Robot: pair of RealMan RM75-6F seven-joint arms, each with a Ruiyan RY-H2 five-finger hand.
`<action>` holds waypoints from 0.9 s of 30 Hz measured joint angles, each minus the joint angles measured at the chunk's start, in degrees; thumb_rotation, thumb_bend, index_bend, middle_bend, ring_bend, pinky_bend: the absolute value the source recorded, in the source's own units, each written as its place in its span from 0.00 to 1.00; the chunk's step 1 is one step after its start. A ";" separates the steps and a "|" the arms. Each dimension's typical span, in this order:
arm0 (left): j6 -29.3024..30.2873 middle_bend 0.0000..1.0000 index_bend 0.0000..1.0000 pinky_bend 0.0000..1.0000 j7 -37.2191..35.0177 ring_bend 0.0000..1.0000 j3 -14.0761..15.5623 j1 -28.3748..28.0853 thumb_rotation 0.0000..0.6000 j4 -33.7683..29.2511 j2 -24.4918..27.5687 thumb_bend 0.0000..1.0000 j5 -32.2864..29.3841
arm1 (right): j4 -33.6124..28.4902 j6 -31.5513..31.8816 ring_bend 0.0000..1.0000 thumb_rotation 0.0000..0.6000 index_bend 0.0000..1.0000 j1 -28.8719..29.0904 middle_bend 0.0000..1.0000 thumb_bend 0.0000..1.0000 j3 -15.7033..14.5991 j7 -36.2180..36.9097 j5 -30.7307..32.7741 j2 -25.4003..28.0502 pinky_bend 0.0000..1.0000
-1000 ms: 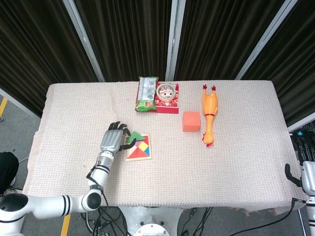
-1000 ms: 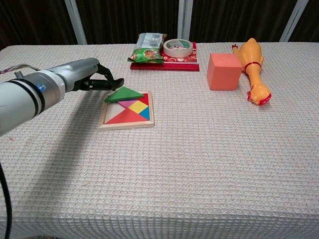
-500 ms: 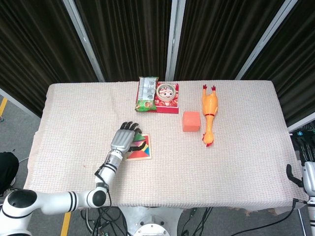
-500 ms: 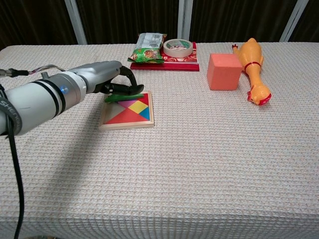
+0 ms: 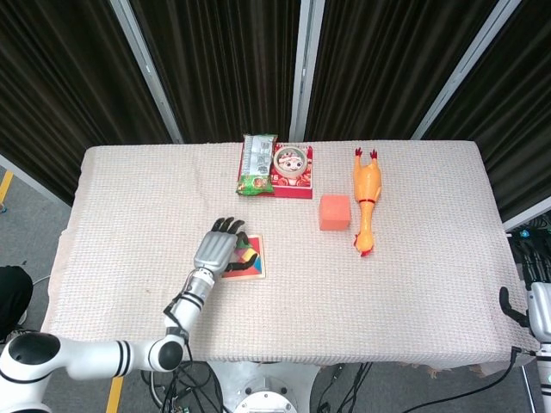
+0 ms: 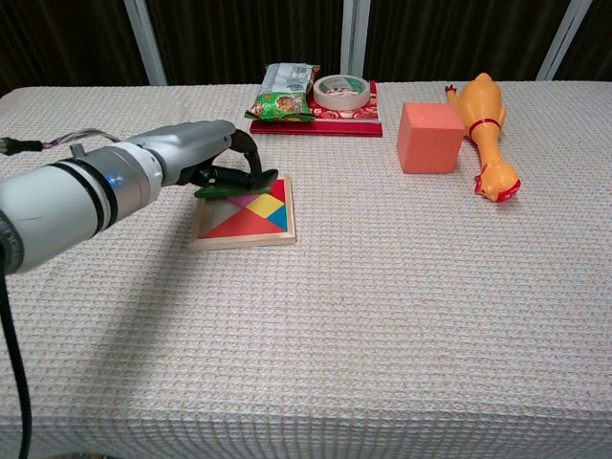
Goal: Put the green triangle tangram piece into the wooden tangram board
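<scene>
The wooden tangram board (image 6: 239, 242) lies left of the table's middle, with red, yellow and blue pieces in it. The green triangle (image 6: 214, 191) lies at the board's far-left corner, mostly hidden under my left hand (image 6: 206, 158). That hand's fingers (image 6: 251, 177) stretch over the piece and press on it. In the head view the left hand (image 5: 217, 250) lies flat over the left half of the board (image 5: 247, 276). My right hand (image 5: 535, 317) hangs off the table's right edge, only partly in view.
An orange cube (image 6: 429, 137) and a rubber chicken (image 6: 486, 131) sit to the right. At the back stand a red box (image 6: 316, 124), a roll of tape (image 6: 342, 92) and a green snack bag (image 6: 282, 93).
My left hand has slid right from the triangle's left corner to lie over it and the board's far-left part. The triangle sits lower and is mostly covered.
</scene>
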 measured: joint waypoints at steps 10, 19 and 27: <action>1.95 0.08 0.33 0.00 -0.42 0.00 -0.18 0.43 0.30 -1.21 0.16 0.31 2.02 | -0.17 0.10 0.00 1.00 0.00 -0.05 0.00 0.43 0.04 -0.04 0.03 0.11 0.00; 2.58 0.08 0.28 0.00 2.45 0.00 -2.85 -0.25 0.29 2.97 -0.12 0.30 -4.66 | 0.40 -0.21 0.00 1.00 0.00 0.02 0.00 0.43 0.01 0.36 0.14 -0.09 0.00; 2.00 0.08 0.30 0.00 6.18 0.00 -3.06 -0.90 0.29 5.76 -0.30 0.30 -9.52 | 0.28 -0.11 0.00 1.00 0.00 -0.01 0.00 0.43 0.00 0.08 0.12 -0.07 0.00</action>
